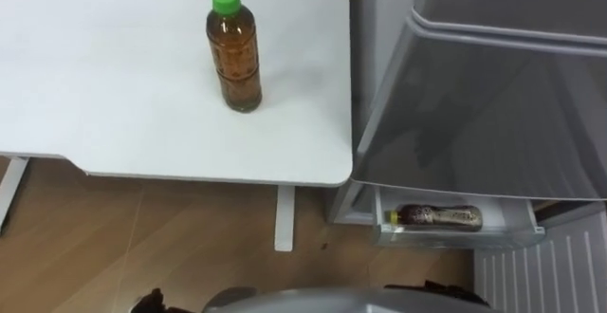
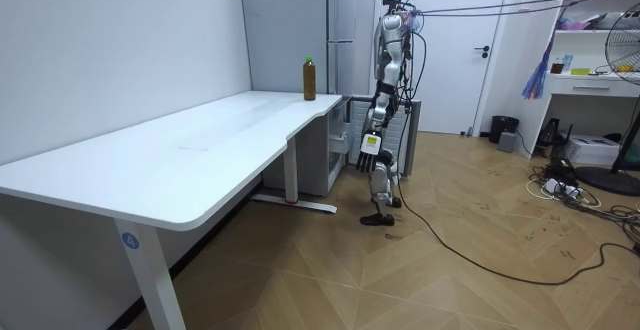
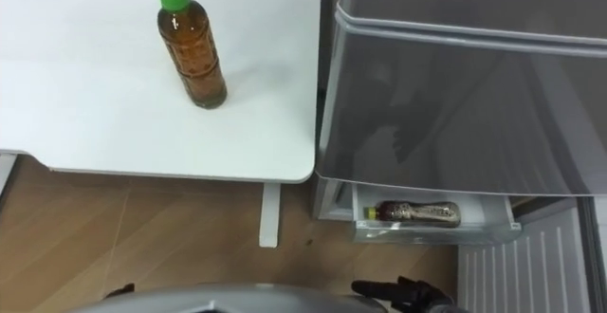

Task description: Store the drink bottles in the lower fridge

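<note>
A brown drink bottle (image 1: 234, 52) with a green cap stands upright on the white table (image 1: 114, 114), near its right end. A second bottle (image 1: 438, 217) lies on its side in the open lower fridge compartment (image 1: 455, 232). I stand at the table's far end, in front of the grey fridge (image 2: 345, 30), with both arms hanging. My left hand (image 2: 371, 145) hangs by my thigh with straight fingers and holds nothing. My right hand (image 3: 403, 294) shows at the bottom edge, fingers loose and empty, well below the fridge compartment.
The grey upper fridge door (image 1: 474, 95) fills the right side, close to the table's right edge. A white ribbed panel (image 1: 541, 275) sits at the lower right. A table leg (image 1: 283, 218) stands on the wooden floor (image 1: 142, 247) below the rounded table corner.
</note>
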